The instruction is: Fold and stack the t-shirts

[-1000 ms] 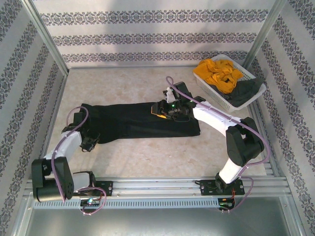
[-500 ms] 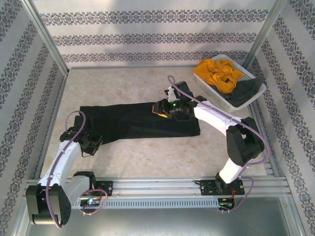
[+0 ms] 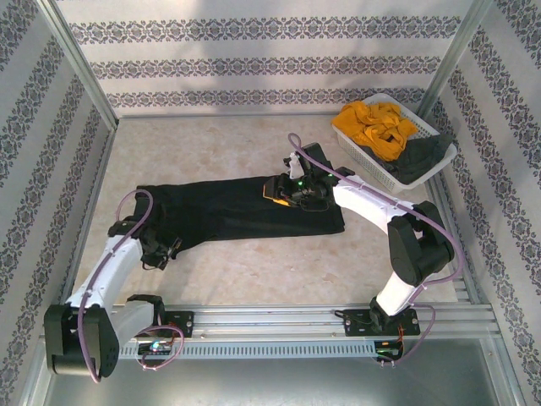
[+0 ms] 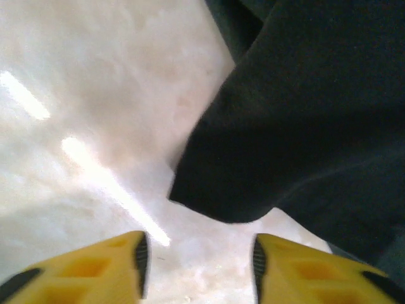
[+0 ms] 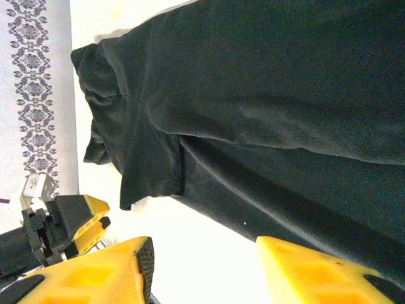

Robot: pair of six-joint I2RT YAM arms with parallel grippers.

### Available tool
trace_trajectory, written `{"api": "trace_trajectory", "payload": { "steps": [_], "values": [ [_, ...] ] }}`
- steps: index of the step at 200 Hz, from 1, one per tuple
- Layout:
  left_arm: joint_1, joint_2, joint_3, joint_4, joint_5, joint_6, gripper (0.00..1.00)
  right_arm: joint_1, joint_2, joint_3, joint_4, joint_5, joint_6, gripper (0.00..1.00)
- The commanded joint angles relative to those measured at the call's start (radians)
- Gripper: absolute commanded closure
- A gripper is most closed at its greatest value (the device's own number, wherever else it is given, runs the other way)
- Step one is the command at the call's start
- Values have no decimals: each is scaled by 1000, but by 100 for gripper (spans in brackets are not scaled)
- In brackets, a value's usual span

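Cloth of black t-shirt (image 3: 220, 211) likely soft, limp; pinch corner hem. Left gripper (image 4: 199, 259) wide, empty; right gripper (image 5: 204, 259) likewise.

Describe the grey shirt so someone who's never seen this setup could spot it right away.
Find the white slatted basket at the far right corner of the table. Two crumpled shirts sit in it; the dark grey shirt fills its near right end and drapes over the rim. Its neighbour is the mustard-yellow shirt, and the black shirt lies spread on the table.
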Motion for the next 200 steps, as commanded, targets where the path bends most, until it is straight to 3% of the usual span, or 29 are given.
{"api": "trace_trajectory", "payload": {
  "steps": [1,39,82,110,200],
  "values": [
    [29,27,118,-21,-81,138,46,-12,-28,-32,33,-3,20,53],
    [243,122,157,200,34,314,47,-9,-48,-99,298,-91,99,47],
    [331,302,169,430,158,409,51,-4,-13,-77,363,-98,148,46],
    [345,376,168,452,161,455,59,-4,-12,-75,352,-96,150,46],
    [346,430,138,448,151,512,58,-3,11,-66,354,-98,162,46]
  ]
}}
